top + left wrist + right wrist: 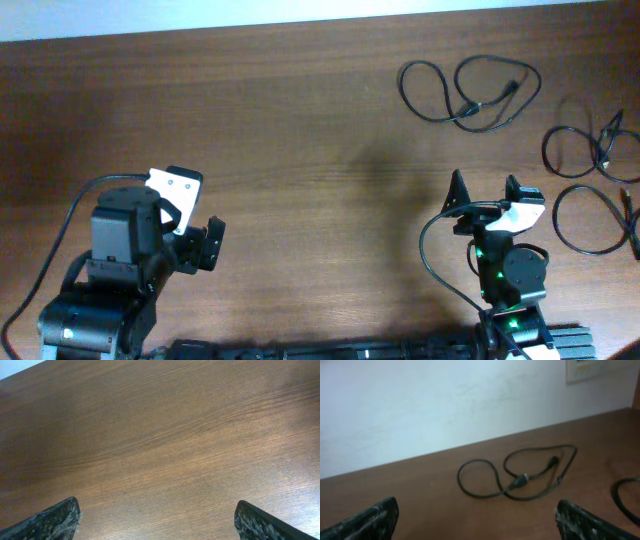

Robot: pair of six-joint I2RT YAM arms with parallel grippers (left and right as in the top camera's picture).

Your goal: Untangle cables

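The cables lay in three separate groups at the far right of the table (300, 130): a double loop (470, 92) near the far edge, a second cable (592, 152) by the right edge, and a third loop (597, 221) just nearer than that. No knot joined them, so the untangling looked nearly or wholly done, though the right-edge cables ran partly out of frame and a crossing there could not be ruled out.

The right tool (483, 193) stood spread and empty, short of the double loop, with that cable in its wrist view ahead of the fingers (375, 517). The left tool (210, 245) was also spread, holding nothing, over bare wood, well apart from every cable.

If the double loop's crossing needed clearing, the right tool should pinch one strand near the plugs (522, 480) and draw it sideways, low and slowly, keeping clear of the neighbouring cables.
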